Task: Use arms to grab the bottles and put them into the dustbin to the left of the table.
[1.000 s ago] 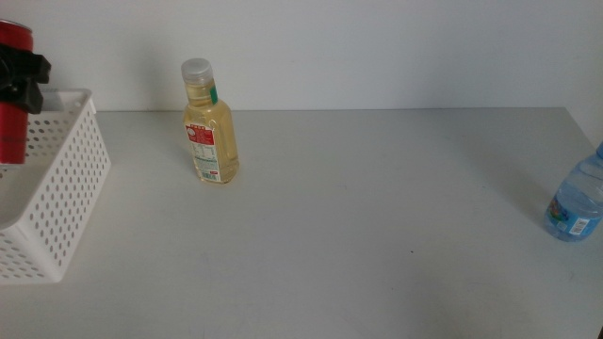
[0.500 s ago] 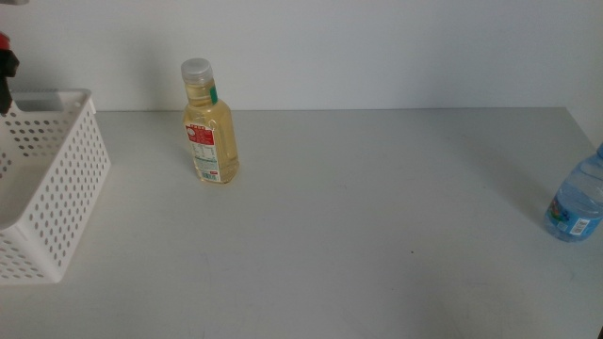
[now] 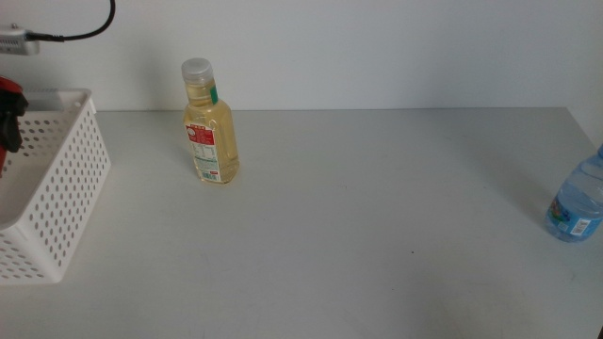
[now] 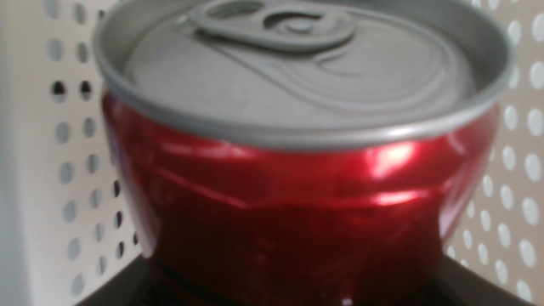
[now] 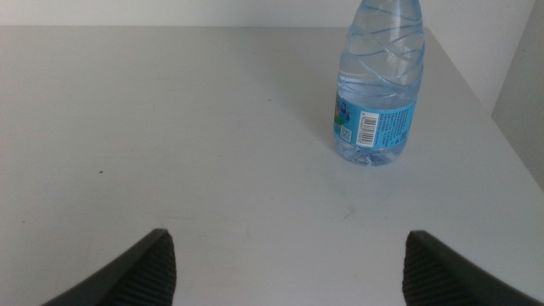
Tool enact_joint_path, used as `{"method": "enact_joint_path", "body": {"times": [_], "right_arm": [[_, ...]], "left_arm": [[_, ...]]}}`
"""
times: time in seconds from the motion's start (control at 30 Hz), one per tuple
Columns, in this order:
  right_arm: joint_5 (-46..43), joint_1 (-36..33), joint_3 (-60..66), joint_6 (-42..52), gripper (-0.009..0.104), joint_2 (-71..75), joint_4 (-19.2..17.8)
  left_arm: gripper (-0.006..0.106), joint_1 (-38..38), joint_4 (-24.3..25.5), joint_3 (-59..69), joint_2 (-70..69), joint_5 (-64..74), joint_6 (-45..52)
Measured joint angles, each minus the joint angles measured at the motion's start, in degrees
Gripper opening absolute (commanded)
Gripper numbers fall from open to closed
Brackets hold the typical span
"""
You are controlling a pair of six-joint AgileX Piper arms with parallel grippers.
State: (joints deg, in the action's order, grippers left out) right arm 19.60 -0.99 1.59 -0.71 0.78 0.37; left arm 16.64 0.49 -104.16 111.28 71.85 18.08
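My left gripper (image 3: 8, 121) shows only as a dark piece at the far left edge, over the white perforated dustbin (image 3: 58, 188). It is shut on the red soda can (image 4: 297, 178), which fills the left wrist view with the dustbin's holed walls (image 4: 68, 127) around it. Only the can's red top (image 3: 6, 86) shows in the middle view. The bottle of yellow liquid (image 3: 211, 127) stands upright at the back left of the table (image 3: 377, 226). The blue-labelled water bottle (image 3: 575, 202) stands at the right edge. My right gripper (image 5: 285, 263) is open, short of the water bottle (image 5: 378, 85).
A black cable (image 3: 71, 33) hangs in at the top left, over the dustbin. The table's right edge runs just beyond the water bottle. A white wall stands behind the table.
My left gripper has carried the red can further left and lower, down between the dustbin walls. A cable has come into view at the top left. The bottles have not moved.
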Motion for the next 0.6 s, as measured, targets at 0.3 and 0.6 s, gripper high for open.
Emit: {"method": "enact_joint_path", "body": {"times": [0.3,0.6], "right_arm": [[0.00,0.00,0.00,0.00,0.094,0.00,-0.05],[0.00,0.00,0.00,0.00,0.094,0.00,-0.05]], "left_arm": [[-0.002,0.00,0.01,0.00,5.22,-0.55,0.12],[-0.002,0.00,0.01,0.00,8.79,-0.80,0.25]]}}
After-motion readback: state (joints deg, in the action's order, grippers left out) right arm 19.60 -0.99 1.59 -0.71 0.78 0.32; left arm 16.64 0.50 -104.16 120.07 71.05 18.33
